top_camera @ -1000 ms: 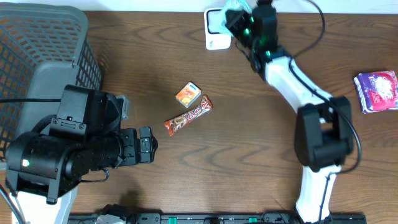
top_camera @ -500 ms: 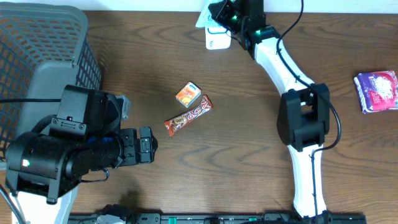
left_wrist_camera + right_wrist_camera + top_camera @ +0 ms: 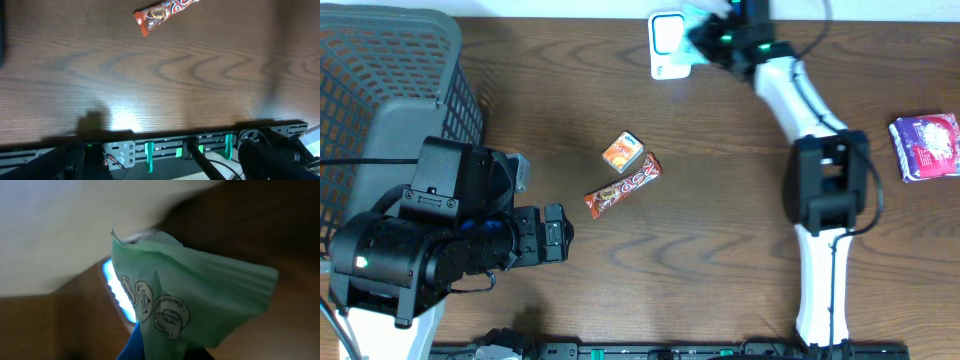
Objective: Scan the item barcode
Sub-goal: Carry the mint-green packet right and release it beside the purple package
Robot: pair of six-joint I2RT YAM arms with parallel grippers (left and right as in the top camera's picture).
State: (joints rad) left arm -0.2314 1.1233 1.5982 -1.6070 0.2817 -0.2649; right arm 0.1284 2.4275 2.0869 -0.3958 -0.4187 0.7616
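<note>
Left side: mesh basket (image 3: 390, 70) is not involved. The left gripper (image 3: 560, 238) is parked high over the table (image 3: 720, 230) with jaws spread wide and nothing between them.

Centre: a small orange box (image 3: 623, 152) and a candy bar (image 3: 623, 187) lie just beside each other, well apart from both grippers.

Top centre: the white scanner (image 3: 667, 45) is seen at the table's far edge. The green packet (image 3: 696, 14) is held just beside its right edge, lifted off the table. Contact with the scanner cannot be confirmed.

The right gripper (image 3: 717, 33) is pressed together on the green packet. In the wrist view the packet (image 3: 190, 295) is pinched at its lower end and fans out upward from the jaws, with its crimped seam at the free end. A bluish glow, probably the scan window, is seen behind its left edge.

Handling, as judged:
- The packet is light, soft film, so it is expected to flop and crease.
- The surface is probably slick, so a pinch on a sealed seam is preferred.
- The barcode is not seen, so which face it is on cannot be told.

Far right: a purple packet (image 3: 925, 146) lies untouched.
</note>
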